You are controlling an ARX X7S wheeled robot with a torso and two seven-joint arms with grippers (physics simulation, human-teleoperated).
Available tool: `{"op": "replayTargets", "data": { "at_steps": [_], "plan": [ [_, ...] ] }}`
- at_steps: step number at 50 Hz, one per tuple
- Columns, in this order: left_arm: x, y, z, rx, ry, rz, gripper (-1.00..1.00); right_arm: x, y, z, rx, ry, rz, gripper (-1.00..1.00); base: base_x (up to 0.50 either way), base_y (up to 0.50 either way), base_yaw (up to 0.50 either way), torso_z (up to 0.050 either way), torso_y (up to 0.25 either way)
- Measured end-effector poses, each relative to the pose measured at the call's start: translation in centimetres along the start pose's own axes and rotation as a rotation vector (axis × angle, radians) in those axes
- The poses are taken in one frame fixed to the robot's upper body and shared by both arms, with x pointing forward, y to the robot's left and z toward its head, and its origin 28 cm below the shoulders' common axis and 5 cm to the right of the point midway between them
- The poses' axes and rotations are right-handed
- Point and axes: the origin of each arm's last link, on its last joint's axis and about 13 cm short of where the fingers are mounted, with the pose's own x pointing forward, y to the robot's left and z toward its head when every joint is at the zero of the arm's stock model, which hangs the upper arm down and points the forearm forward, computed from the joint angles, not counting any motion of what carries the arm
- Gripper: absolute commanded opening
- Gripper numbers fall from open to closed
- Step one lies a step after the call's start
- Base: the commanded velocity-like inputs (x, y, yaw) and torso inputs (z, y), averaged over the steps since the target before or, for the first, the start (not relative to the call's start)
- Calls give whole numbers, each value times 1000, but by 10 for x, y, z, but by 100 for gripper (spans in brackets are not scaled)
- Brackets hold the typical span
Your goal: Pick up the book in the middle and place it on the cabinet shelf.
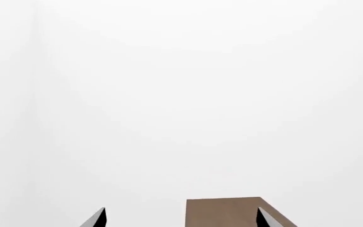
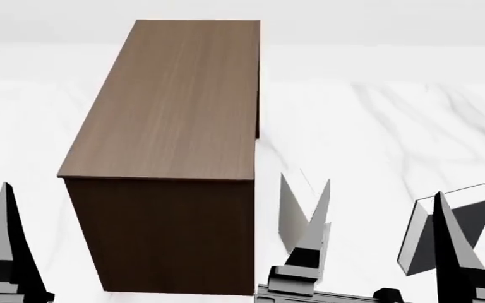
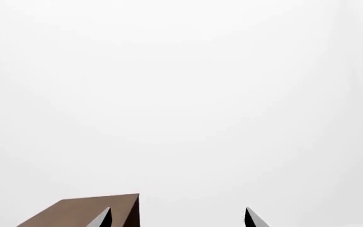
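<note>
1. We see the book (image 2: 453, 227), charcoal with white page edges, standing tilted on the marble worktop (image 2: 394, 126) at the right of the head view, well right of the cabinet shelf (image 2: 171, 107).
2. Our right claw (image 2: 381, 233) is the nearer one: its outer finger crosses in front of the book, its inner finger sits beside a pale book (image 2: 295, 218) near the cabinet's front corner.
3. That claw's fingers stand wide apart, nothing between them; the right wrist view agrees, two dark tips with blank white between.
4. The left claw (image 1: 181, 218) shows spread tips in its wrist view too, holding nothing. Only one of its fingers makes the head view, low at the left.
5. The book's long axis runs up and leaning right, so we judge the right arm must swing rightward to straddle it.
6. Hard to read: the book's lower edge is cut by the finger, and neither wrist camera sees it, only cabinet top and white.
</note>
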Motion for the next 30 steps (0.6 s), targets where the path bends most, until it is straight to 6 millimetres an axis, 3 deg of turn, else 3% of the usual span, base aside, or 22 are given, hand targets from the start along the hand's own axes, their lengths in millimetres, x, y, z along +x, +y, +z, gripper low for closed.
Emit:
{"op": "replayTargets", "data": {
  "at_steps": [19,30],
  "plan": [
    [0,0,0,-2,0,5,100,0,0,-3,-33,9,-3,100,497,0,0,0,1],
    [0,0,-1,-6,1,5,100,-2,0,-4,-55,-24,16,100,0,0,-22,0,2]
  ]
}}
